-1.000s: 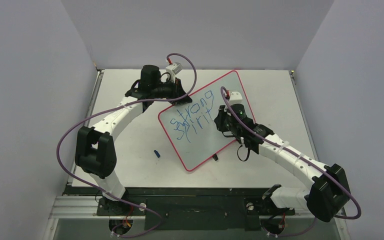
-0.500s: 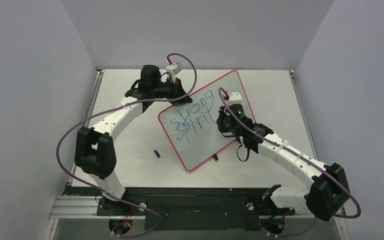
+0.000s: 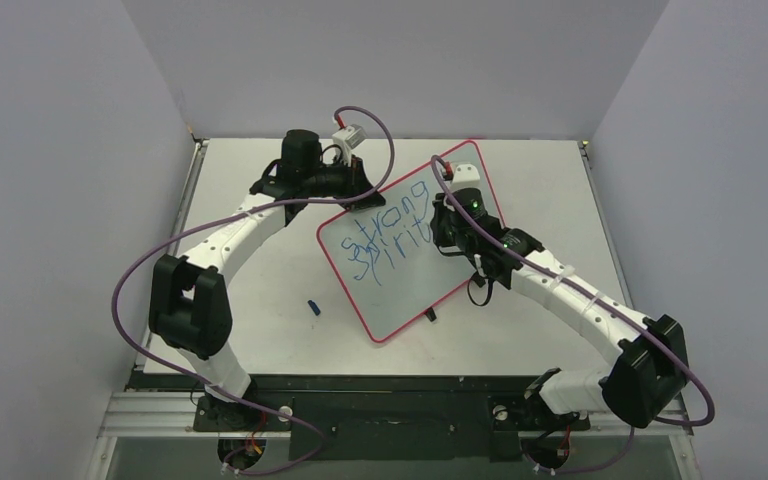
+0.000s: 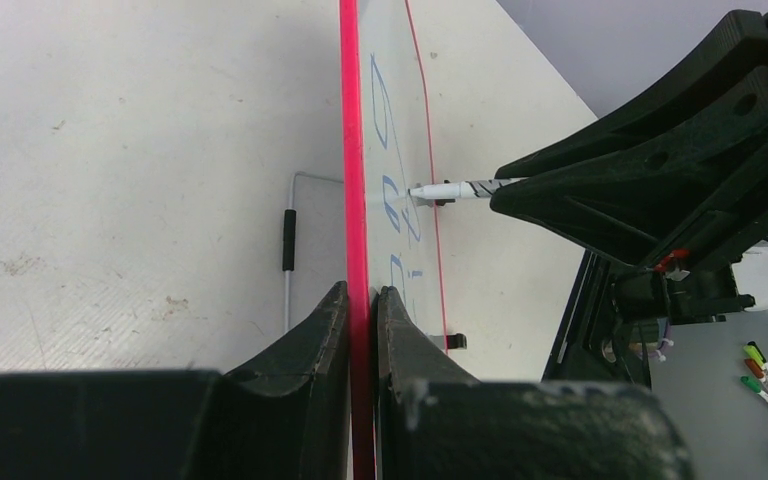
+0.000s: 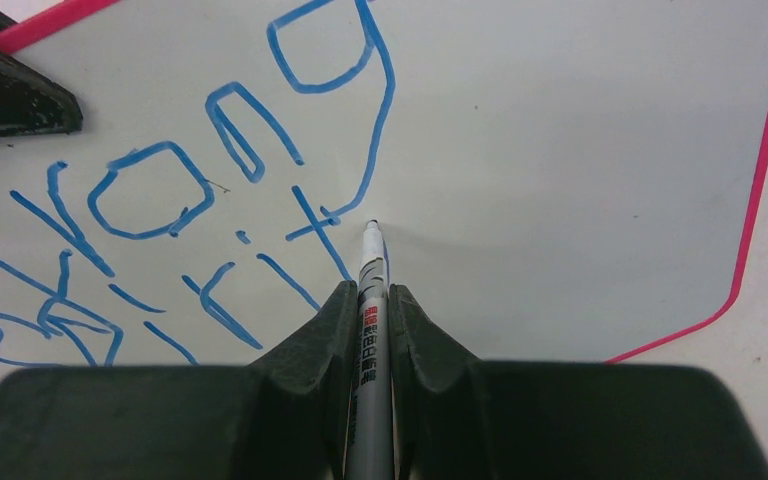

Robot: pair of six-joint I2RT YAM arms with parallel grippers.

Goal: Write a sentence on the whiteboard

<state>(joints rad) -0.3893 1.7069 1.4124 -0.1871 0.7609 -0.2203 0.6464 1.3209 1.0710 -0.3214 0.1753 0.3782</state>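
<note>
The whiteboard (image 3: 405, 270), red-rimmed, lies at a slant in the middle of the table. Its blue sentence (image 3: 388, 232) shows two lines, "strong" over "spirit" (image 5: 150, 200). My left gripper (image 3: 356, 196) is shut on the board's far-left rim (image 4: 356, 180). The red edge is pinched between its fingers (image 4: 400, 330), and their midpoint is the left gripper (image 4: 363, 296). My right gripper (image 3: 444, 226) is shut on a grey marker (image 5: 370, 310). The marker's tip (image 4: 422, 190) rests at the board surface just right of the final "t". The right gripper (image 5: 370, 292) hovers over the whiteboard (image 5: 560, 140).
A small blue marker cap (image 3: 313, 306) lies on the table left of the board. A black clip (image 3: 430, 316) sticks out at the board's near edge. A wire stand (image 4: 289, 240) shows behind the board. Spare markers (image 4: 765, 375) lie off the table.
My right arm has moved the marker toward the far side of the board, to the end of "spirit". The left gripper and the board have stayed still.
</note>
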